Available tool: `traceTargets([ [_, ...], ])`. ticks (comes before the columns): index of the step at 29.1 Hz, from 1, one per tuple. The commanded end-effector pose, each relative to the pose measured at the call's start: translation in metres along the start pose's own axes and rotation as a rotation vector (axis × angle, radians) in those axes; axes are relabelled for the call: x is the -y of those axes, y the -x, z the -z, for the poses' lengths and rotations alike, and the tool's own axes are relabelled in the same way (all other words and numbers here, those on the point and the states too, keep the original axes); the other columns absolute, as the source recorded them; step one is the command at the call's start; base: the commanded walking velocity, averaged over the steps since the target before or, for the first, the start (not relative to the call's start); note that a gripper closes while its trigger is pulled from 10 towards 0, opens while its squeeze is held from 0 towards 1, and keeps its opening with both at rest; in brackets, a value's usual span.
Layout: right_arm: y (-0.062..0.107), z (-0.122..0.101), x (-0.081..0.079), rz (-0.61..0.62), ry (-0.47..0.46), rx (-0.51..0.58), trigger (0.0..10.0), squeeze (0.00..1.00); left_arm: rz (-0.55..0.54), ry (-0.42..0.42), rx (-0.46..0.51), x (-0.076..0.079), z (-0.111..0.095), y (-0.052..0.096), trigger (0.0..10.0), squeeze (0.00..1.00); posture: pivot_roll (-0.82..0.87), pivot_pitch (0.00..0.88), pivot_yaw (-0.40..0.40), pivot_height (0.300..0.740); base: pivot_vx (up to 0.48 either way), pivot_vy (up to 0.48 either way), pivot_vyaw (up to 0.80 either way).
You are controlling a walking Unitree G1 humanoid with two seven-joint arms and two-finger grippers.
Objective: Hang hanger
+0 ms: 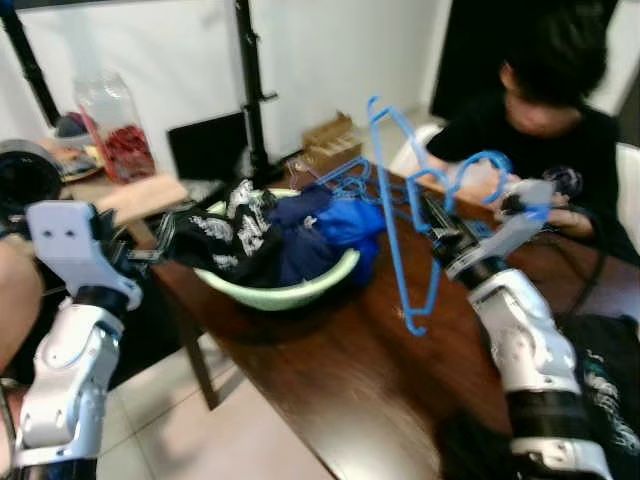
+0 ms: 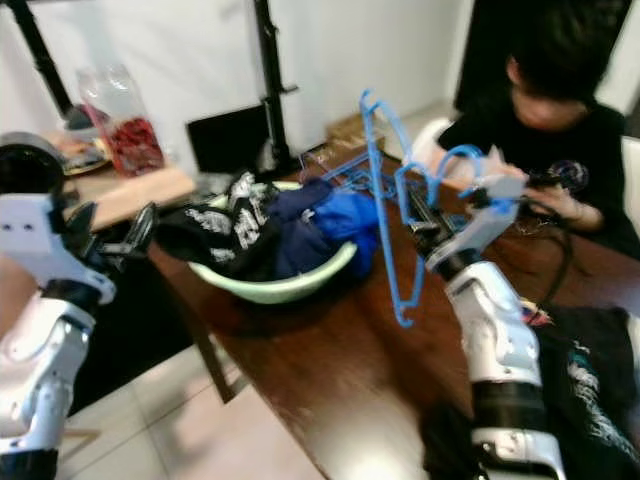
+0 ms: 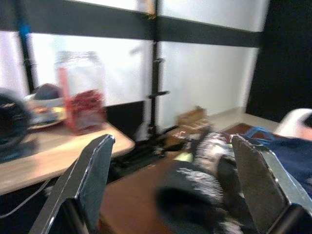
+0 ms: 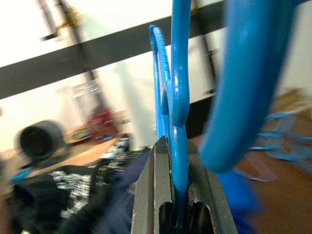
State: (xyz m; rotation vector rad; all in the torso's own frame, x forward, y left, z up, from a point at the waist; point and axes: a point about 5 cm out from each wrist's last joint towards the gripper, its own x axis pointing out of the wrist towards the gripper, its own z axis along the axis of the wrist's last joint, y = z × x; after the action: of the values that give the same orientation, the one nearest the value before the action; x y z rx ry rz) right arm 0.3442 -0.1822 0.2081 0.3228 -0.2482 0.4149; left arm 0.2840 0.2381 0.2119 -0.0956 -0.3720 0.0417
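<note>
My right gripper [image 1: 432,222] is shut on a blue plastic hanger [image 1: 397,200] and holds it up over the dark wooden table [image 1: 340,370], right of the basin. In the right wrist view the hanger [image 4: 176,112] runs straight up from between the closed fingers [image 4: 153,180], its hook curving close to the lens. My left gripper [image 2: 130,235] is raised at the table's left edge, open and empty, pointing toward the black printed garment [image 3: 204,180]. More blue hangers [image 1: 345,180] lie on the table behind the basin.
A pale green basin [image 1: 280,290] holds black and blue clothes. A person in black [image 1: 540,120] sits at the table's far right. A black pole stand [image 1: 250,90] rises behind the table. A lower wooden table [image 1: 130,195] with a jar [image 1: 115,125] stands at left.
</note>
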Motion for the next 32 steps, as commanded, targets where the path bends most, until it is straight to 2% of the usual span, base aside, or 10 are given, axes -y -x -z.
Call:
traceTargets([
  [1, 0.003, -0.002, 0.008, 0.045, 0.008, -0.007, 10.0, 0.0, 0.055, 0.067, -0.045, 0.006, 0.005, -0.001, 10.0, 0.0, 0.1, 0.0, 0.0, 0.735, 0.0, 0.0, 0.0],
  [4, 0.002, -0.002, 0.01, 0.057, -0.003, -0.013, 10.0, 0.0, 0.123, 0.094, -0.057, 0.011, 0.001, -0.001, 10.0, 0.0, 0.1, 0.0, 0.0, 0.735, 0.0, 0.0, -0.53],
  [16, 0.006, -0.012, 0.009, -0.014, -0.042, 0.021, 10.0, 0.0, 0.192, 0.119, -0.035, 0.018, -0.007, -0.003, 10.0, 0.0, 0.1, 0.0, 0.002, 0.735, 0.0, 0.0, -0.8],
  [23, 0.006, -0.016, 0.01, -0.029, -0.02, 0.023, 10.0, 0.0, 0.171, 0.106, -0.04, 0.016, -0.007, -0.003, 10.0, 0.0, 0.1, 0.0, 0.0, 0.735, 0.0, 0.0, 0.0],
  [25, 0.007, -0.017, 0.012, -0.028, -0.012, 0.018, 10.0, 0.0, 0.069, 0.067, -0.053, 0.0, -0.005, -0.003, 10.0, 0.0, 0.1, 0.0, 0.001, 0.735, 0.0, 0.0, 0.0],
  [26, 0.007, -0.017, 0.012, -0.028, -0.012, 0.018, 10.0, 0.0, 0.069, 0.067, -0.053, 0.0, -0.005, -0.003, 10.0, 0.0, 0.1, 0.0, 0.001, 0.735, 0.0, 0.0, 0.0],
  [27, 0.008, -0.017, 0.013, -0.027, -0.008, 0.016, 10.0, 0.0, 0.024, 0.049, -0.06, -0.007, -0.005, -0.003, 10.0, 0.0, 0.1, 0.0, 0.001, 0.735, 0.0, 0.0, 0.0],
  [28, 0.009, -0.018, 0.014, -0.023, -0.001, 0.014, 10.0, 0.0, -0.05, 0.04, -0.071, -0.02, -0.003, -0.002, 10.0, 0.0, 0.1, 0.0, 0.0, 0.735, 0.0, 0.0, 0.0],
  [30, 0.009, -0.018, 0.014, -0.023, -0.001, 0.014, 10.0, 0.0, -0.05, 0.04, -0.071, -0.02, -0.003, -0.002, 10.0, 0.0, 0.1, 0.0, 0.0, 0.735, 0.0, 0.0, 0.0],
  [32, 0.011, -0.021, 0.018, -0.021, 0.012, 0.006, 10.0, 0.0, -0.18, 0.042, -0.104, -0.044, 0.002, 0.002, 10.0, 0.0, 0.09, 0.0, 0.0, 0.735, 0.0, 0.0, 0.0],
])
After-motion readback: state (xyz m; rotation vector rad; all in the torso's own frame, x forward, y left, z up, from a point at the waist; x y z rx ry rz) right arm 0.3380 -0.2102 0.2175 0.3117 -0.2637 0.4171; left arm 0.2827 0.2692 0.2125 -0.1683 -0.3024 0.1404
